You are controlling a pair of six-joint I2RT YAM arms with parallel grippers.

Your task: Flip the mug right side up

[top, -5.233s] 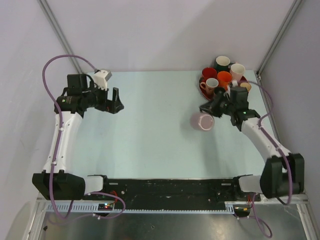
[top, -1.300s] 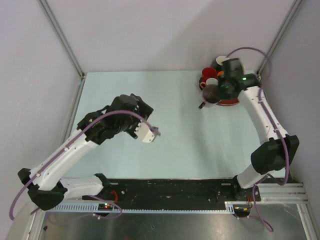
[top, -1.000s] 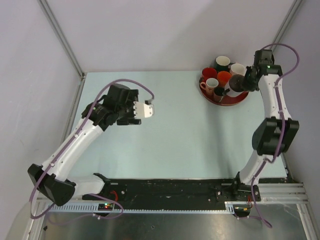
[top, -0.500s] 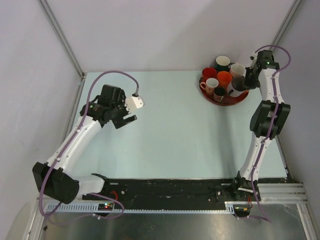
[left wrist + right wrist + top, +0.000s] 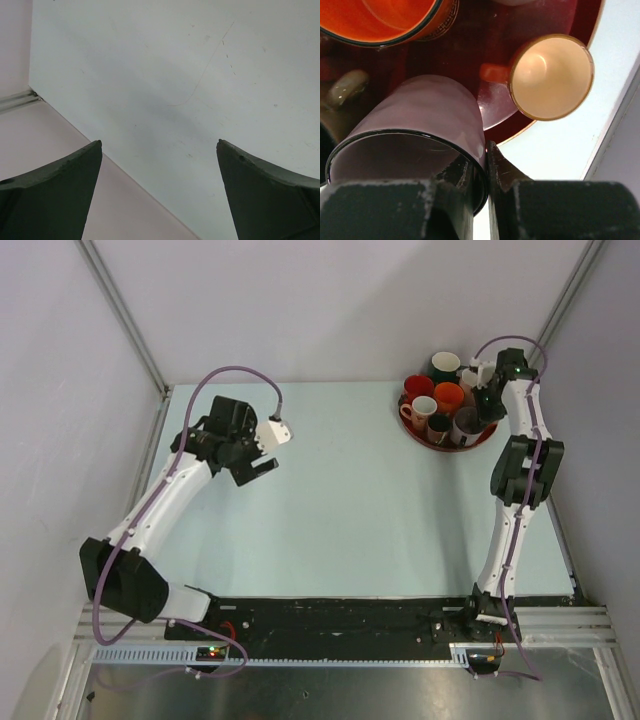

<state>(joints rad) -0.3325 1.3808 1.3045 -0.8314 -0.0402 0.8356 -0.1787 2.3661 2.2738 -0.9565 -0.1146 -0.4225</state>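
The pink mug (image 5: 466,422) with a dark inside stands mouth up over the dark red tray (image 5: 450,444) at the back right. My right gripper (image 5: 481,408) is shut on its rim. In the right wrist view one finger is inside the mug (image 5: 420,115) and one is outside, with the gripper (image 5: 483,150) pinching the wall. I cannot tell whether the mug's base touches the tray (image 5: 470,55). My left gripper (image 5: 252,466) is open and empty over the left of the table, and its view (image 5: 159,143) shows only bare table and wall.
Several other mugs stand upright on the tray: green (image 5: 444,365), white (image 5: 474,377), red (image 5: 418,387), orange (image 5: 449,395). A cream mug (image 5: 551,76) and an orange mug (image 5: 395,20) sit close to the pink one. The frame post (image 5: 555,310) rises beside the tray.
My right arm has carried the pink mug from the table onto the tray, now mouth up. My left arm swept out over the table and pulled back to the left.
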